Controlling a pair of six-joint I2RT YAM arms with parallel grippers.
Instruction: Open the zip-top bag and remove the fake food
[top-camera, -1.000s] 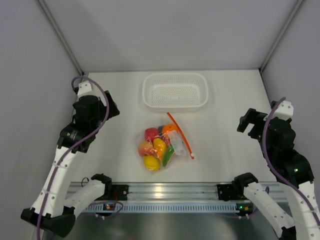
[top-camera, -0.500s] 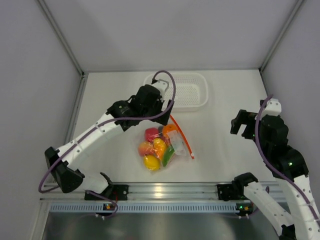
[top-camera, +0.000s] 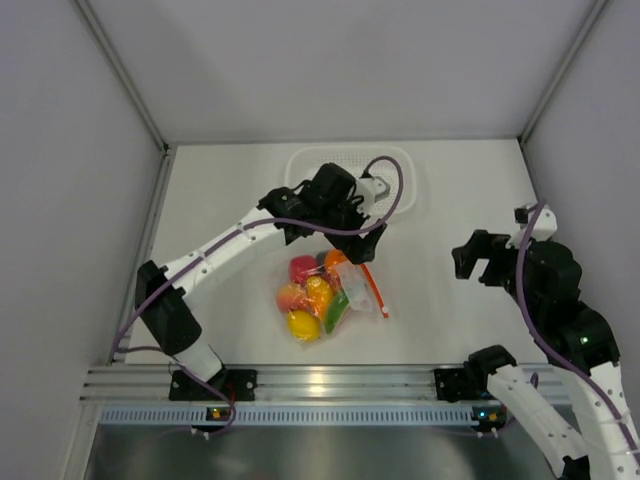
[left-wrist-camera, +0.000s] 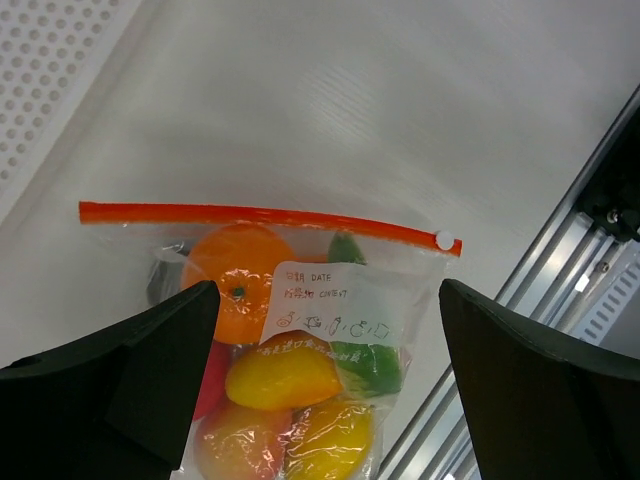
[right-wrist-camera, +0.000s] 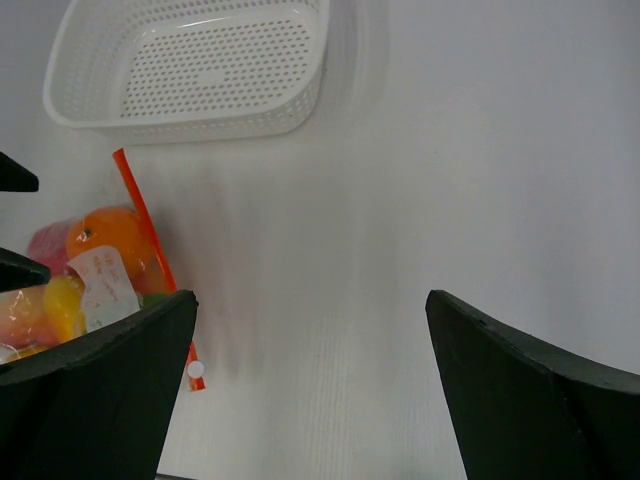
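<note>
Lying diagonally, zip-top bag (top-camera: 335, 292) faces its mouth right; left hand (left-wrist-camera: 322, 330), right hand (right-wrist-camera: 310, 330) both gape empty.

White matte table (top-camera: 450, 200). At far centre, set flat on it: white perforated basket (right-wrist-camera: 190, 112), upright, long side running left-right. Just near of basket, not touching: zip-top bag (top-camera: 330, 290), flat at table centre, packed with fake food (left-wrist-camera: 235, 280). Orange-red zip strip (left-wrist-camera: 260, 215) along bag's right edge, white slider (left-wrist-camera: 444, 240) at near end. White label (left-wrist-camera: 330, 300) on upper face. Metal rail (top-camera: 330, 382) along near edge.
</note>
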